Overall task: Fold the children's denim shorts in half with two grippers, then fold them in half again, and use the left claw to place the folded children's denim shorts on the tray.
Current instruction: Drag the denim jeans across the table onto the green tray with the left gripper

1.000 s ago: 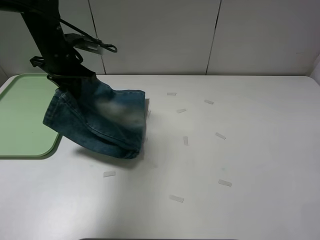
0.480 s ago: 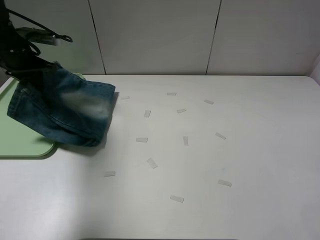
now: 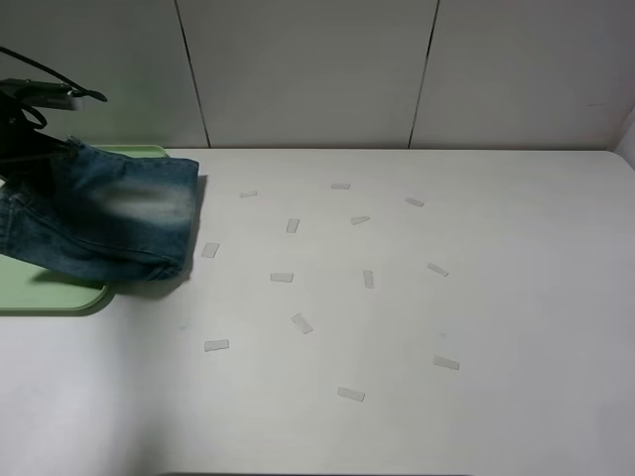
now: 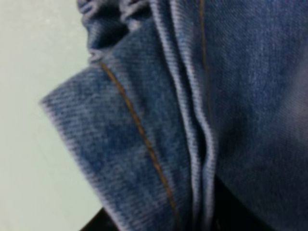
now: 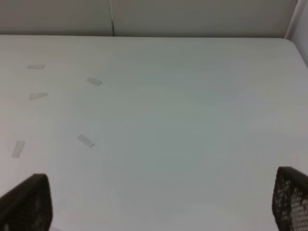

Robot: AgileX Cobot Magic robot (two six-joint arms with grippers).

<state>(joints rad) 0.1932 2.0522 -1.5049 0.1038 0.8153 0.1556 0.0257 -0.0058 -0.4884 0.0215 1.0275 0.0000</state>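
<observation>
The tabletop [image 3: 496, 297] was white and matte, meeting a pale panelled wall at its far edge. A pale green tray [image 3: 45, 295] lay flat on it directly beneath the left claw [image 3: 25, 149], its rounded near corner showing below the claw. Small pale tape strips [image 3: 282, 278] lay scattered on the bare surface well to the right of that claw, spreading from near the tray's edge toward the middle. Below the right claw [image 5: 159, 202], the tabletop carried a few more strips [image 5: 85, 140].
</observation>
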